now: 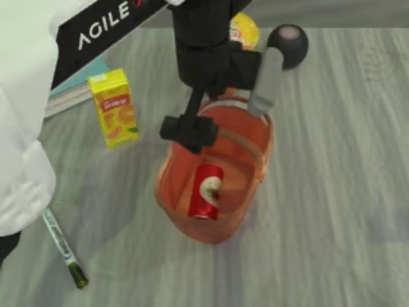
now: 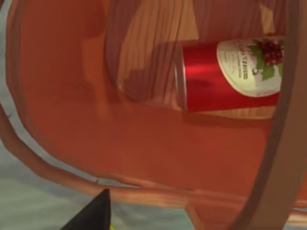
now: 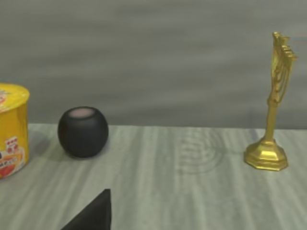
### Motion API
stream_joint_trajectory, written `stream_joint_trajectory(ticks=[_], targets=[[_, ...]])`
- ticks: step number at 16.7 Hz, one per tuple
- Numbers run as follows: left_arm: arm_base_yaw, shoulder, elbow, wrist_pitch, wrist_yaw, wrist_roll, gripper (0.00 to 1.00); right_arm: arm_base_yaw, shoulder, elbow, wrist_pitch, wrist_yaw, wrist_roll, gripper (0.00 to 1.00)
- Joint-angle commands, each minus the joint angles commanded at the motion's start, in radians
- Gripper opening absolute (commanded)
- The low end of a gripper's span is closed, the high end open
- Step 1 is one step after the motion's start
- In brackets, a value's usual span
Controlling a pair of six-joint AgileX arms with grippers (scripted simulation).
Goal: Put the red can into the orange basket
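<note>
Red can [image 1: 207, 190] lay on its side inside the orange basket [image 1: 167, 189]. Left gripper [image 1: 189, 132] hung above it, jaws released. Best retreat: straight up, clear of the hoop handle [image 1: 246, 142].

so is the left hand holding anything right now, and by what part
Nothing is held. The left hand hovers over the orange basket, and the red can lies free on the basket's floor.
</note>
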Motion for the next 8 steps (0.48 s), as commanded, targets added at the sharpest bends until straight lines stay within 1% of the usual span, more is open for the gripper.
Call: stream_joint_trajectory(ticks=[1, 3, 8], targets=[[-0.007, 0.03, 0.03, -0.017, -0.002, 0.014, 1.0, -0.004, -0.027, -0.009, -0.011, 0.012, 0.0, 1.0], [-0.013, 0.061, 0.061, -0.034, -0.005, 0.029, 1.0, -0.008, -0.055, -0.018, -0.022, 0.025, 0.001, 1.0], [-0.008, 0.06, 0.059, -0.031, -0.004, 0.028, 1.0, -0.008, -0.055, -0.018, -0.022, 0.025, 0.001, 1.0]])
